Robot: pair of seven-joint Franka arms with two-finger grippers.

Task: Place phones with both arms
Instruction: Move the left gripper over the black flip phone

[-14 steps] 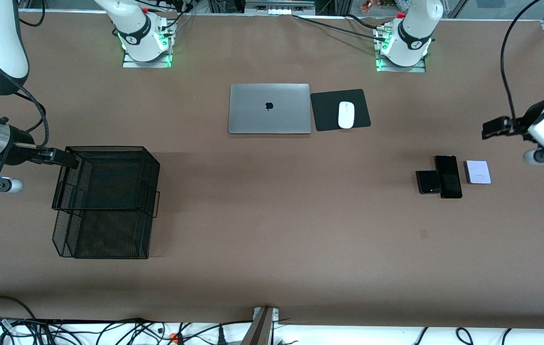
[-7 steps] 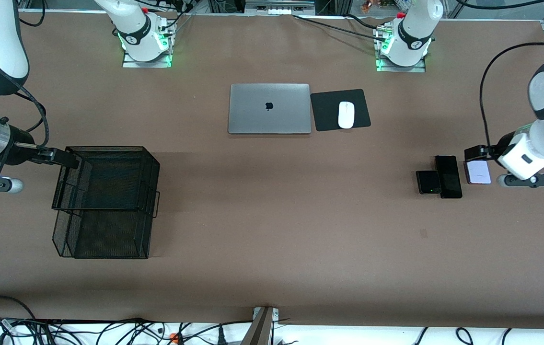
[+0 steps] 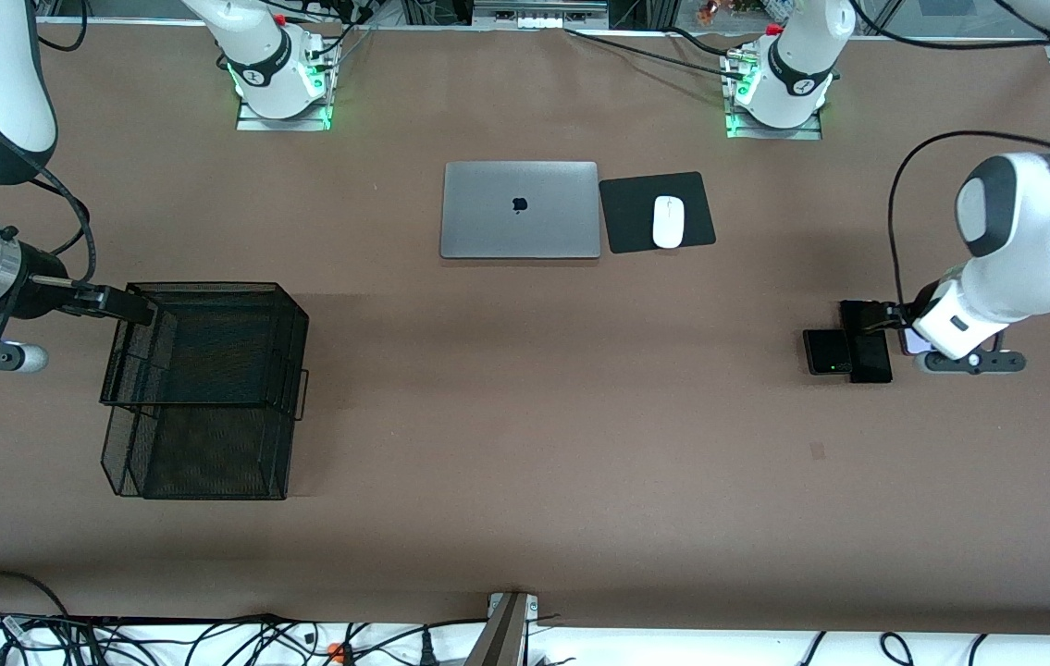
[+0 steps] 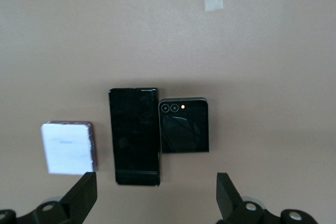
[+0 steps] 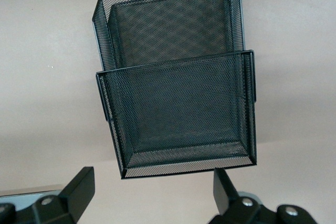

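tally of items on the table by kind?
Phones: 3 — long black phone, small black phone, lavender-white phone
Laptop: 1
Mouse: 1
Mouse pad: 1
Mesh tray: 1
Total: 7

long black phone (image 4: pixel 134 136) and small black phone (image 4: pixel 184 126): glossy glass. pale phone (image 4: pixel 69 147): matt. tray (image 5: pixel 176 77): black wire mesh. table (image 3: pixel 525 444): matt brown. laptop (image 3: pixel 520 209): brushed metal.
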